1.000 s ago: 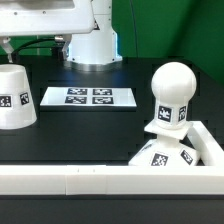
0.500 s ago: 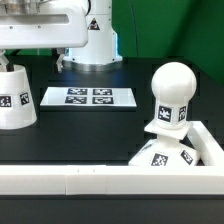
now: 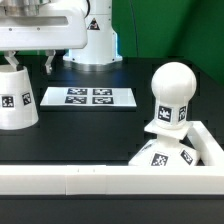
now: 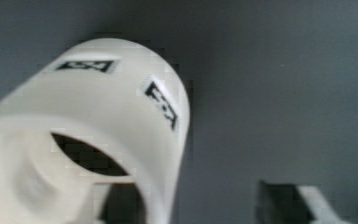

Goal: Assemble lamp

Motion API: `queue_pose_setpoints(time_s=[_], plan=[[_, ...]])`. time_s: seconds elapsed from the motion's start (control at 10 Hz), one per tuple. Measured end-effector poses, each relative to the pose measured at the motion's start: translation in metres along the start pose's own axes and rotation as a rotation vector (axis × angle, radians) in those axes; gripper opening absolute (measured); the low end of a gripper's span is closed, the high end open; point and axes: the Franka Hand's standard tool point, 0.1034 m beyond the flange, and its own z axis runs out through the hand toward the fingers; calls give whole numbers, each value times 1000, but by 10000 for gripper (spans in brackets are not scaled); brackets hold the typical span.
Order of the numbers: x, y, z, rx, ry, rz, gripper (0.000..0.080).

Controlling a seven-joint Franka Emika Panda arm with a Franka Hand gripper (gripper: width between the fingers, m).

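Note:
The white tapered shade [image 3: 15,97] stands on the black table at the exterior view's left, narrow end up, with a tag on its side. My gripper [image 3: 30,62] is closing on its rim, one finger touching the wall from inside. In the wrist view the shade [image 4: 105,120] fills the left half of the picture close below, with its dark top hole showing. One finger [image 4: 137,205] is inside the shade's top opening and the other [image 4: 300,203] is off its side. The round-headed bulb [image 3: 171,92] stands on the tagged base [image 3: 160,154] at the exterior view's right.
The marker board [image 3: 88,97] lies flat on the table between the shade and the bulb. A long white rail [image 3: 90,182] runs along the front and turns up the right side around the base. The robot's white pedestal [image 3: 92,40] stands at the back.
My gripper has moved down a little, closer to the shade. The shade has shifted slightly right; the bulb and base have not moved.

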Motion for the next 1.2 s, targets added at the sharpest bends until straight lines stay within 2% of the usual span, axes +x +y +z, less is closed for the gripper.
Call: queue_pose_setpoints(time_s=[0.1,0.2,0.3,0.5,0.7,1.0,1.1,1.2], plan=[[-1,0,1,0,-2,0,126],[-1,2,2,-1,-3,-7,126],[0,4,1,-2,2,-13,48],[0,4,1,-1,0,-15,48],[1,-6,0,15,-19,-12,46],[13,-64,-23,68,-38,55,45],[20,-85,-37,90,-62,117,45],[37,-107,-56,110,-70,142,45]])
